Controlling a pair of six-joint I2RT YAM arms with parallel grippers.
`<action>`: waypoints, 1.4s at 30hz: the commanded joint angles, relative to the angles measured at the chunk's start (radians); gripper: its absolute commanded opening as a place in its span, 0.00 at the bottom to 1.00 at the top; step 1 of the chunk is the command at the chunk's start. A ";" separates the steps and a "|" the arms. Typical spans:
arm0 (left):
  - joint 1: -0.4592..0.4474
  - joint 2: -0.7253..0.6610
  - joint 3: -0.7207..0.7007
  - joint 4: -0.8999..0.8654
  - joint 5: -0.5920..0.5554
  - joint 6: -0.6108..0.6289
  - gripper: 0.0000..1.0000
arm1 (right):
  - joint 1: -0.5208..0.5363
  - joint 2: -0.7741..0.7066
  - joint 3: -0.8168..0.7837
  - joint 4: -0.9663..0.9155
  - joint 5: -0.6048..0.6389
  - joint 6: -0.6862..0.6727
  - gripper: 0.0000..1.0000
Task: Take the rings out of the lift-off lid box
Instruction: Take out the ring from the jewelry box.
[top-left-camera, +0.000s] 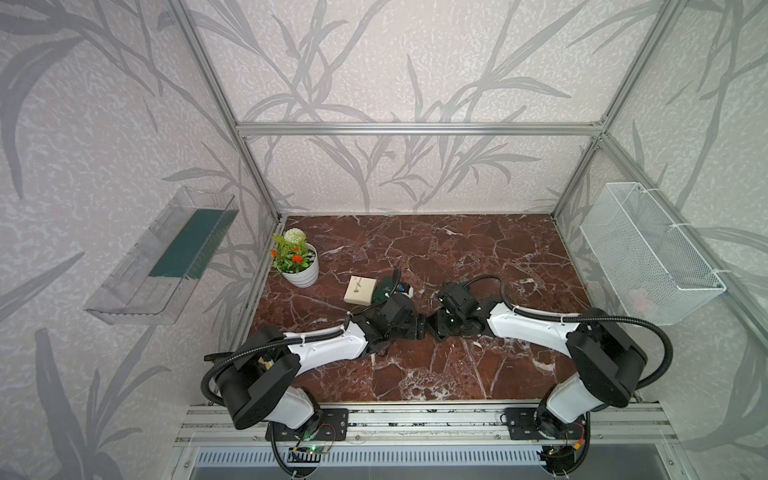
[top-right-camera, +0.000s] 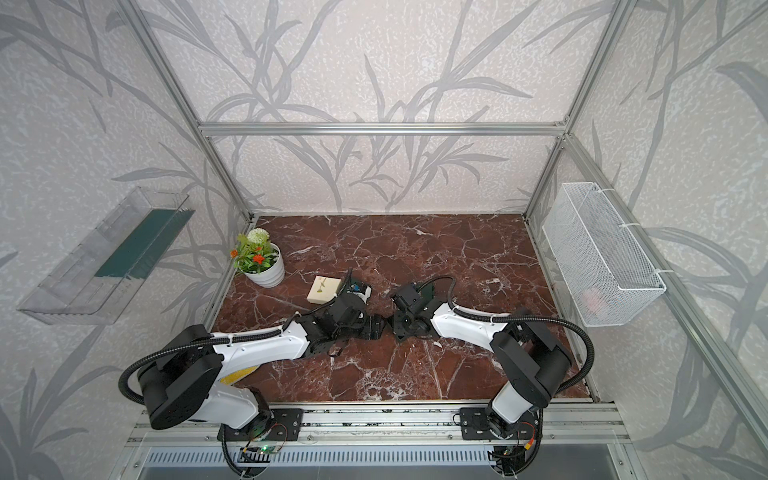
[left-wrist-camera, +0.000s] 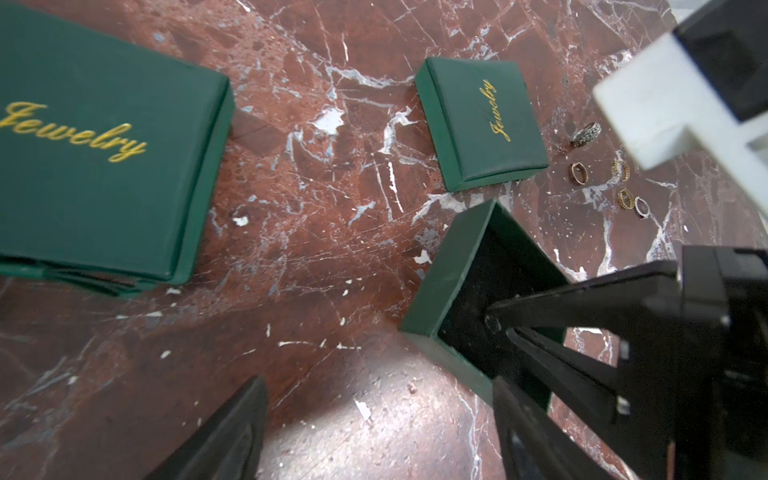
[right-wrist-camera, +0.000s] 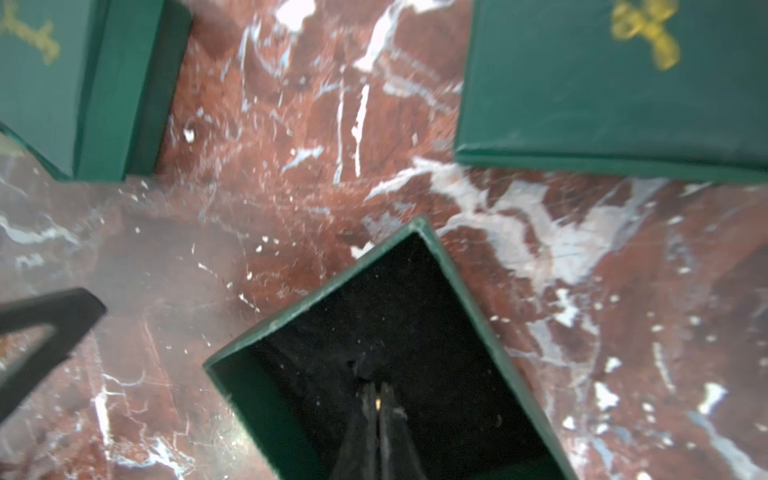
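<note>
Five rings (left-wrist-camera: 620, 170) lie loose on the marble surface (left-wrist-camera: 316, 257), just beside the small green lid (left-wrist-camera: 482, 120) lettered "Jewelry". Close by, the lift-off lid box (right-wrist-camera: 257, 399) stands open, black lining showing. Inside it, the right claw (right-wrist-camera: 378, 397) is closed, tips down. A gold speck between them is too small to identify. Beside the box, the left claw (left-wrist-camera: 378, 390) is open, gripping nothing. The larger green box (left-wrist-camera: 104, 145) sits well apart.
</note>
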 joint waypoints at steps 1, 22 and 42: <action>0.005 0.017 0.030 0.005 0.024 -0.015 0.82 | -0.012 -0.040 -0.007 -0.010 -0.013 0.003 0.00; 0.005 0.148 0.090 0.017 0.126 -0.034 0.80 | -0.025 -0.082 0.000 0.018 -0.048 0.009 0.00; 0.017 0.240 0.136 -0.020 0.111 -0.022 0.78 | -0.077 -0.083 -0.020 0.034 -0.160 0.006 0.00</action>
